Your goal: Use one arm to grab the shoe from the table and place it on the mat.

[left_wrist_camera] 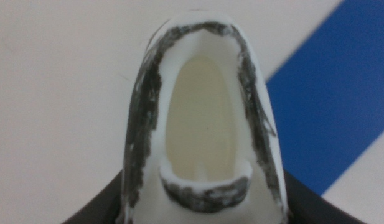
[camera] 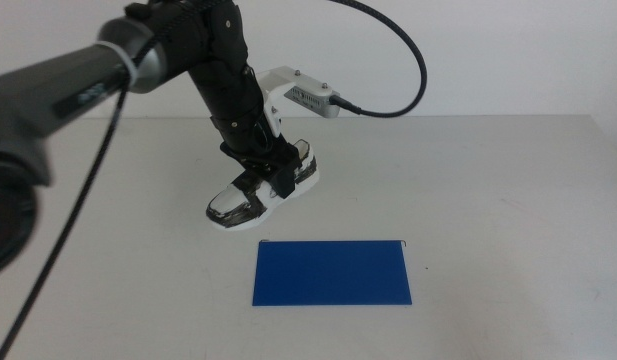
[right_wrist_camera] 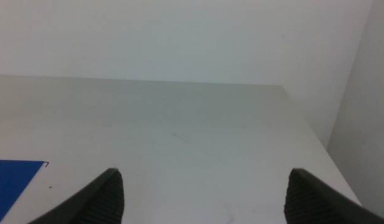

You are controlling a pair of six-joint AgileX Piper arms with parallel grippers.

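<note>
1. The left arm (camera: 108, 60) comes in from the left and bends down over the shoe (camera: 250, 196), so its left tool (camera: 268, 170) drops onto the shoe from above
2. That tool is clenched on the shoe across its middle: the left wrist view looks straight down into the shoe's opening, with one dark jaw at either flank
3. The shoe sits a little left of centre on the desk (camera: 508, 190), toe pointing near-left and heel far-right; whether the sole touches the desk or hangs just above it I cannot tell
4. The mat (camera: 332, 272) lies flat just nearer than the shoe and slightly to the right, apart from it, so the shoe is not yet on it; by my reading the carry is a short one, toward the near right
5. The right tool (right_wrist_camera: 204, 186) waits over the right side of the desk with its jaws spread wide and holding nothing, only a corner of the mat in its wrist view
</note>
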